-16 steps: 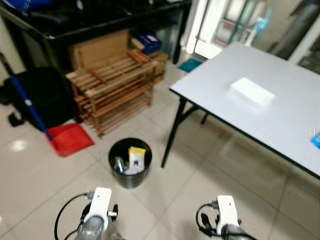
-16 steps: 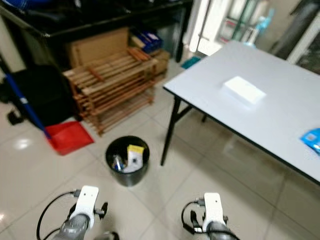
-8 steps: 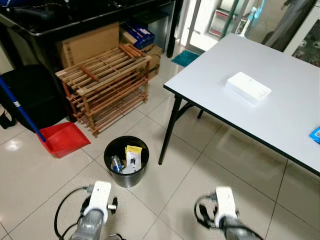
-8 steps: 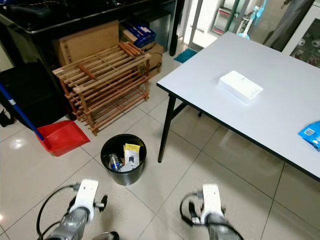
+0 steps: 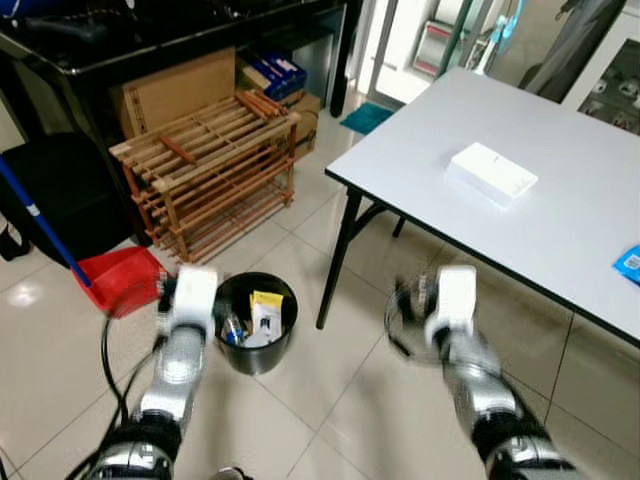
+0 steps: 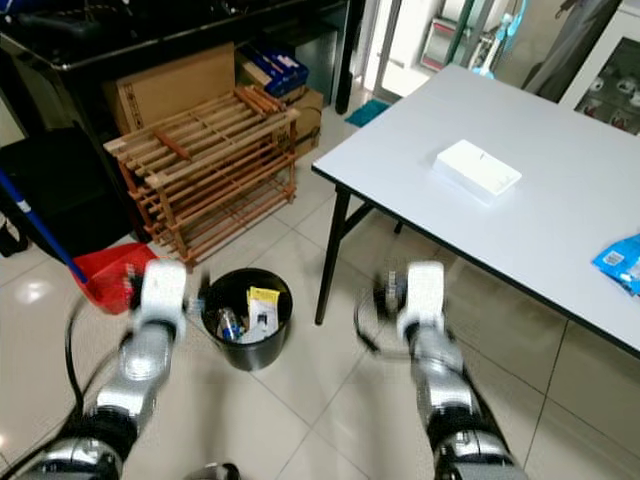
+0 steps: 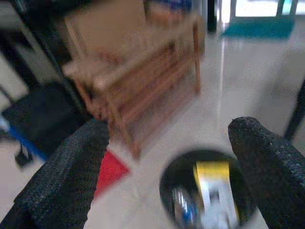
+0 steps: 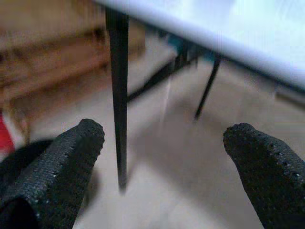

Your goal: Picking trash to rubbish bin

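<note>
Nearest me, both arms are lifted in front of the robot. The left claw hangs with its fingers spread, empty, pointing ahead over the bin; the right claw is likewise spread and empty, facing the counter's leg. The bin sits on the floor by that leg, handy to the counter, already holding a yellow packet and a bottle. Further off on the counter lie a white box and, at the edge, a blue wrapper, probably the trash left to fetch. Any print on them is too blurred to read. Behind stand a wooden rack and red dustpan.
</note>
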### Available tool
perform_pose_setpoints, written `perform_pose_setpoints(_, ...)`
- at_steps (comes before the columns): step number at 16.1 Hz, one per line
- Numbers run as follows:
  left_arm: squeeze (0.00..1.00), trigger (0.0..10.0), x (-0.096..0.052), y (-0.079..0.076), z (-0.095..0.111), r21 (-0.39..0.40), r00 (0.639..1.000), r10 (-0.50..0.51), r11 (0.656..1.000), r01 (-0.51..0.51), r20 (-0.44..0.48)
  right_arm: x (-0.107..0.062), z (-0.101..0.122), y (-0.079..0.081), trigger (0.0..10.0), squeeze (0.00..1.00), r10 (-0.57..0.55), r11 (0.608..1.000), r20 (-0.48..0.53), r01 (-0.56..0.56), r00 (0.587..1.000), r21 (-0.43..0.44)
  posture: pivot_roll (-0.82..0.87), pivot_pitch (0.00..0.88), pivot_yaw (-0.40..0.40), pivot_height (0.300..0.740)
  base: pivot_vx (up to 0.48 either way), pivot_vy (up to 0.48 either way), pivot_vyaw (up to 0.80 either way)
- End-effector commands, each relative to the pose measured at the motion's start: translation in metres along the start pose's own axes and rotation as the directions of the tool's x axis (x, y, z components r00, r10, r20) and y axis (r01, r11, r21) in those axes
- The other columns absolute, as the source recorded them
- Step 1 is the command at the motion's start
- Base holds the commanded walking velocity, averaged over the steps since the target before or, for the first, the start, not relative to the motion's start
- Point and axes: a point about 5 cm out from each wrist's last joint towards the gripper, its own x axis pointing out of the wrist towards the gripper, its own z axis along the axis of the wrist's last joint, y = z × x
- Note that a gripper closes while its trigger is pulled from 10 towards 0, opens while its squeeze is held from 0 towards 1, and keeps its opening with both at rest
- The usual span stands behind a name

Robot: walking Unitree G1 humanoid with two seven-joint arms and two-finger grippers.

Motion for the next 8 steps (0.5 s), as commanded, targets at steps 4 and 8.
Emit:
perform_pose_setpoints(4,0.00,10.0,0.015,-0.005,0.069,-0.048,0.972,0.009,0.999,0.002,0.236,0.015,0.074,0.010,10.0,0.00,-0.031,0.999,0.291,0.025,0.956,0.024,0.01,0.056,-0.088,0.740,0.000,0.000,0.00)
perform_pose_setpoints(8,0.00,10.0,0.018,-0.014,0.080,-0.057,0.966,-0.022,0.998,0.038,0.258,0.016,0.086,0.015,10.0,0.00,-0.038,0.999,0.325,0.024,0.945,0.045,0.01,0.052,-0.088,0.740,0.000,0.000,0.00)
